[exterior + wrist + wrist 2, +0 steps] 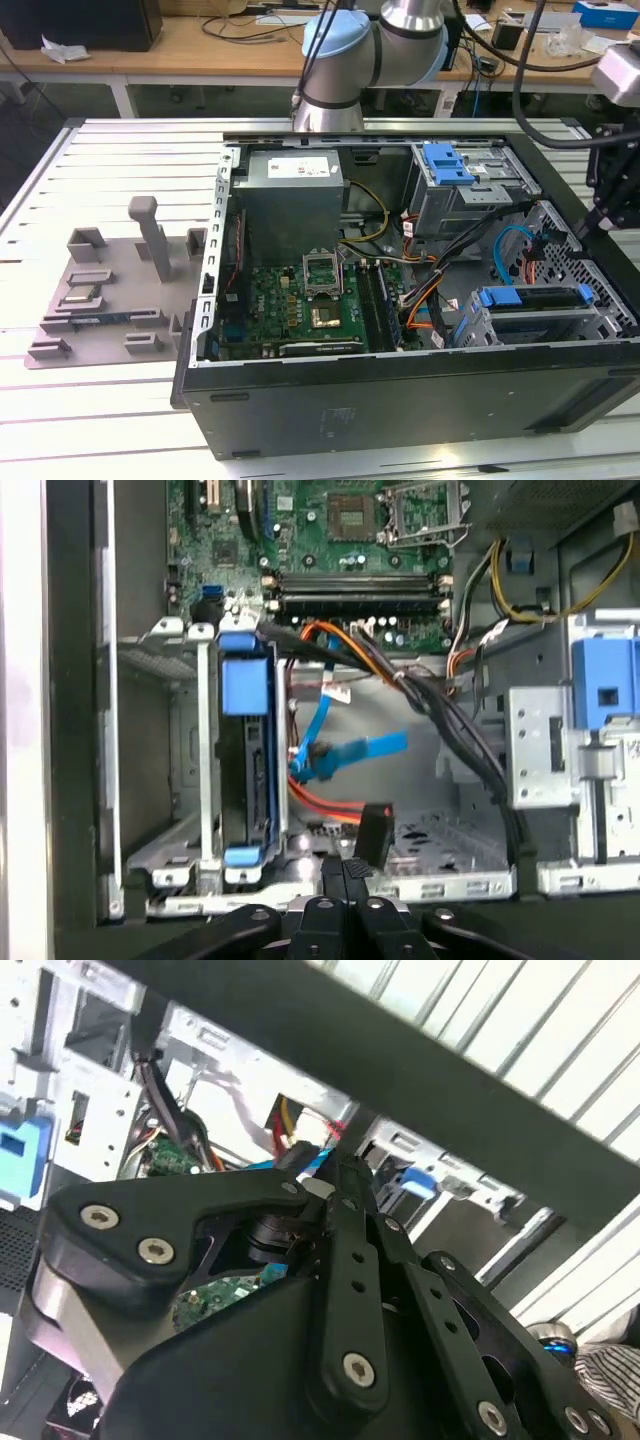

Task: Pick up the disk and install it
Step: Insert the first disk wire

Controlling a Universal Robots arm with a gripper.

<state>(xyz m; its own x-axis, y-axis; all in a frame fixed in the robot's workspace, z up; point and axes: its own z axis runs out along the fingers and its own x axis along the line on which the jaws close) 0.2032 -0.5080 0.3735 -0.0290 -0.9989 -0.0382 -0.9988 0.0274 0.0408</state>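
The disk (530, 298) sits in the lower drive cage at the front corner of the open computer case, showing its blue rail and blue end tabs. In the first wrist view the disk (246, 770) appears edge-on, held between the cage's metal walls. My black gripper (590, 218) hangs over the case's wall at the exterior view's right, apart from the disk. In the first wrist view the gripper (346, 872) has its fingers pressed together with nothing between them. The second wrist view has the gripper's linkage (330, 1290) in front of the cage.
A loose blue data cable (345, 755) and orange and black wires (400, 675) cross the bay beside the cage. The case also holds a grey power supply box (290, 190), the motherboard (300, 300) and an upper bay with a blue latch (447, 163). A grey fixture plate (110, 290) lies left of the case.
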